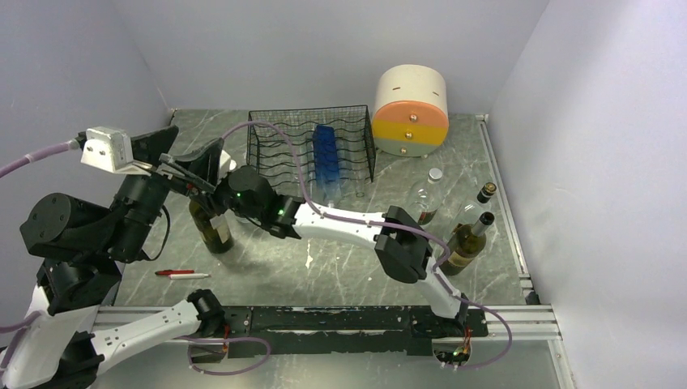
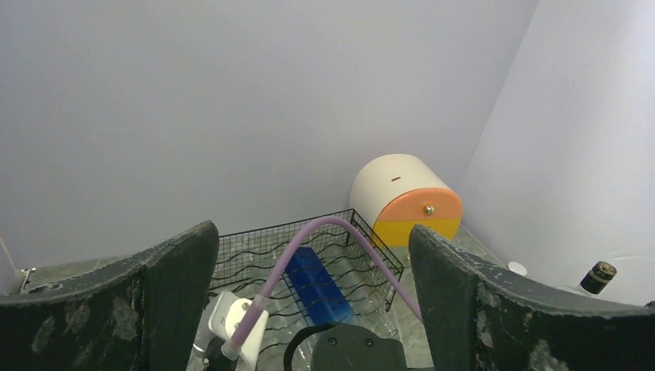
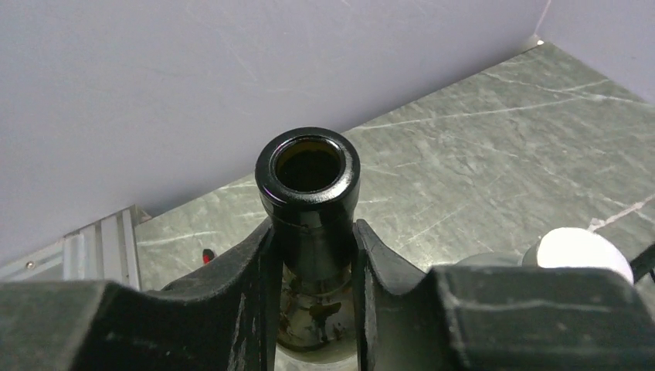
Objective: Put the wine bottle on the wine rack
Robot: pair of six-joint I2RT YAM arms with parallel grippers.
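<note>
Grey marbled table (image 1: 340,267) under pale lavender walls, red pen (image 1: 182,274) at near left; just beyond it, upright and apparently standing on the surface at middle left, dark wine bottle (image 1: 215,229) with right gripper (image 3: 314,255) clamped on its neck below the open mouth, left gripper (image 2: 311,232) raised above with fingers (image 2: 166,294) spread wide, holding nothing. Farther back at centre, wine rack (image 1: 271,150) already cradling one blue bottle (image 1: 326,154), round drawer unit (image 1: 411,109) to its right. Looks like grasp secured, with lift, carry to the far rack and laying down all yet to do.
</note>
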